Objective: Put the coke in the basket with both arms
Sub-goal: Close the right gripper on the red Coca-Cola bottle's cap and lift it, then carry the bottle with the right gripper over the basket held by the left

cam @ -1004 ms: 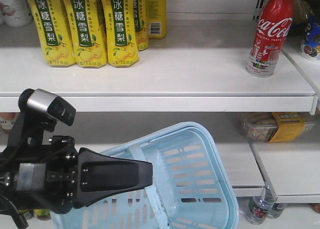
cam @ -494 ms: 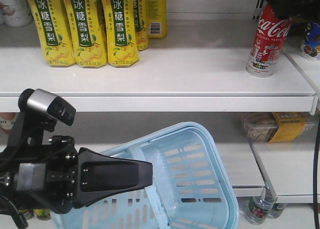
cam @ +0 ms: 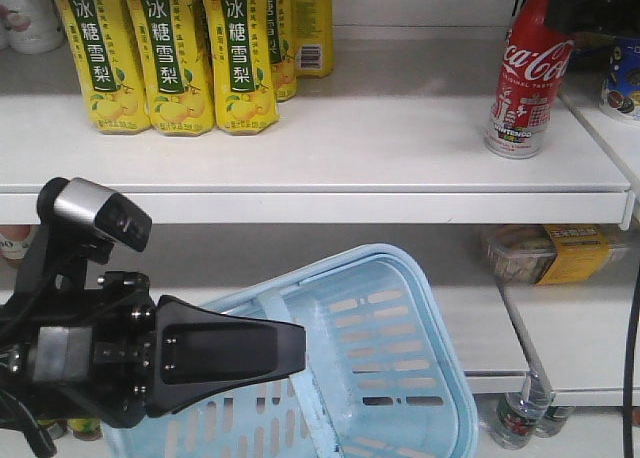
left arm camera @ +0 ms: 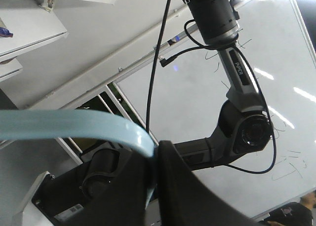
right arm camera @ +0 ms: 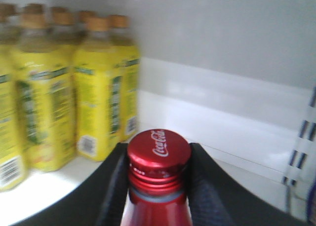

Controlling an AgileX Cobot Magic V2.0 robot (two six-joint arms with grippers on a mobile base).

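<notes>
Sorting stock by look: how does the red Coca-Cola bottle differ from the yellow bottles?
The coke is slim and all red with a red cap; the yellow bottles are squarer, with green label panels and tan caps. The coke stands alone at the right; the yellow bottles crowd together at the left. The right gripper clasps the coke's neck; nothing touches the yellow bottles. Both stand on the upper shelf.
</notes>
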